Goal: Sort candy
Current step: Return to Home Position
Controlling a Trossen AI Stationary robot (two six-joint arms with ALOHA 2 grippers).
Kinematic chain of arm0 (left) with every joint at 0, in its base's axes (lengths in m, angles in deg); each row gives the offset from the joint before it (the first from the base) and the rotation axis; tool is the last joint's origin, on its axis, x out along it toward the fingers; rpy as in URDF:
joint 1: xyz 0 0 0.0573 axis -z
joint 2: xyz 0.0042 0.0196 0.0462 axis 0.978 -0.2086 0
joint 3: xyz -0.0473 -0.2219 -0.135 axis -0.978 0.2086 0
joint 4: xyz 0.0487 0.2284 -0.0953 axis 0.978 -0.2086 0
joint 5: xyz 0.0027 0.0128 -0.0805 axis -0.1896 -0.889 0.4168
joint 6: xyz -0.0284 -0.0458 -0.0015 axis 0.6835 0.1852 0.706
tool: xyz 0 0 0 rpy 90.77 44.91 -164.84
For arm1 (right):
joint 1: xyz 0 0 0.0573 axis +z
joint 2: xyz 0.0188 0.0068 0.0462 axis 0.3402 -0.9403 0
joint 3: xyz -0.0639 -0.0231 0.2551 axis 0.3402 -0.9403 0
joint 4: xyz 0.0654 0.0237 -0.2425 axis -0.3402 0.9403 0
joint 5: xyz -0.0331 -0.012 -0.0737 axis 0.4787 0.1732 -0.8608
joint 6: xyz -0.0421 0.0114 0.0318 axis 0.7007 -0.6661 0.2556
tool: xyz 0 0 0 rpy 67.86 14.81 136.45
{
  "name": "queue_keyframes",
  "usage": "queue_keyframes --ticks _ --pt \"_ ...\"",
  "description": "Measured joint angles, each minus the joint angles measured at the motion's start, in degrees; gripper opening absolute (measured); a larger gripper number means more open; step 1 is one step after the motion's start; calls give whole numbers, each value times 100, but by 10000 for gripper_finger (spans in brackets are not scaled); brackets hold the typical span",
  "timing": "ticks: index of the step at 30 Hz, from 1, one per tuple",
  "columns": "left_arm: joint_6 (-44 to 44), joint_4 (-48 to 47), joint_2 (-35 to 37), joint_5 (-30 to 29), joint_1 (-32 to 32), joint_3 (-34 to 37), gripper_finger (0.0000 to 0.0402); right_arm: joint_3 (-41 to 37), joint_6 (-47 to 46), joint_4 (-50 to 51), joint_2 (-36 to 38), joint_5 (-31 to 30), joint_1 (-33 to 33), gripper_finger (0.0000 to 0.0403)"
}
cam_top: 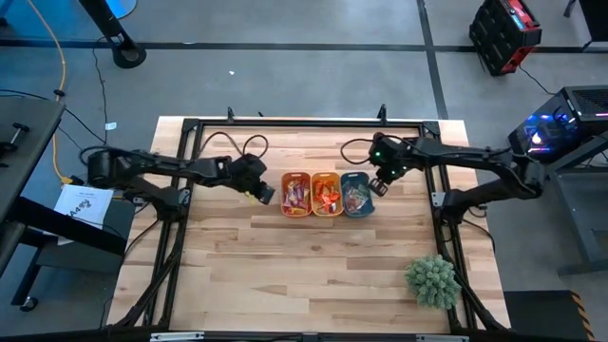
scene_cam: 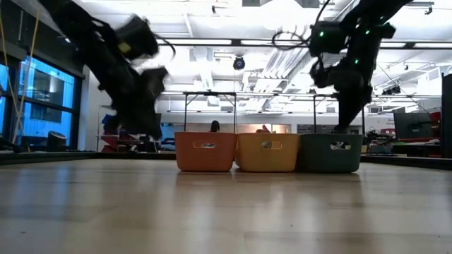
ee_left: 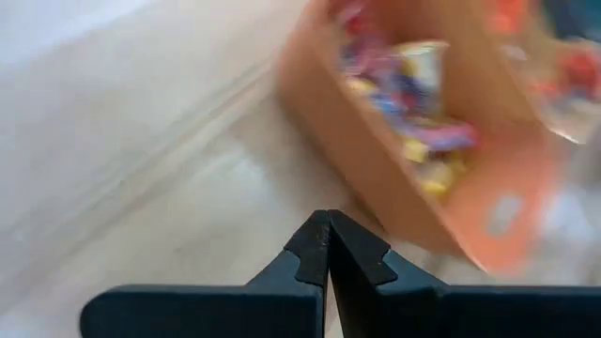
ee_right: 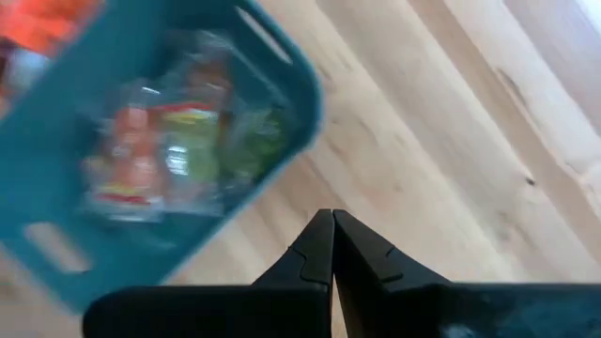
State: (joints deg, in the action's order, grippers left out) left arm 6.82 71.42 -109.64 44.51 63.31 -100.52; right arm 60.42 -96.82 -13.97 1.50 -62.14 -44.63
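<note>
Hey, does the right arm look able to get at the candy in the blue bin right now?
Probably yes: the right gripper, shut, hangs close beside the open-topped blue bin, with nothing between it and the candy inside.

- The high view looks straight down from well above and takes in the whole table (cam_top: 313, 275) to every edge.
- The low view sits at table-top height. It faces level across the worktop to the orange bin (scene_cam: 205, 152), the yellow-orange bin (scene_cam: 267, 152), the blue bin (scene_cam: 330, 152) and the room behind.
- The left wrist view peers closely past the left gripper (ee_left: 329, 221) at the orange bin.
- The right wrist view peers closely past the right gripper (ee_right: 333, 218) at the blue bin.
- The row of bins appears in both the high and low views.
</note>
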Motion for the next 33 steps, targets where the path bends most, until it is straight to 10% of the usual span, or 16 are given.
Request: queue_keyframes --ticks 5,13,23,33 --pt "-204 1385 1352 95 526 865 0 -3 -446 91 622 544 52 0" --pt "793 4395 3033 -1293 1321 3150 0 -7 -2228 -63 1900 583 418 0" --pt "-414 4202 3414 -161 776 3305 0 -10 -3743 -184 3123 532 1019 0" --pt "-34 4089 3448 298 410 3304 0 -209 -4128 103 3954 -1297 2351 0"
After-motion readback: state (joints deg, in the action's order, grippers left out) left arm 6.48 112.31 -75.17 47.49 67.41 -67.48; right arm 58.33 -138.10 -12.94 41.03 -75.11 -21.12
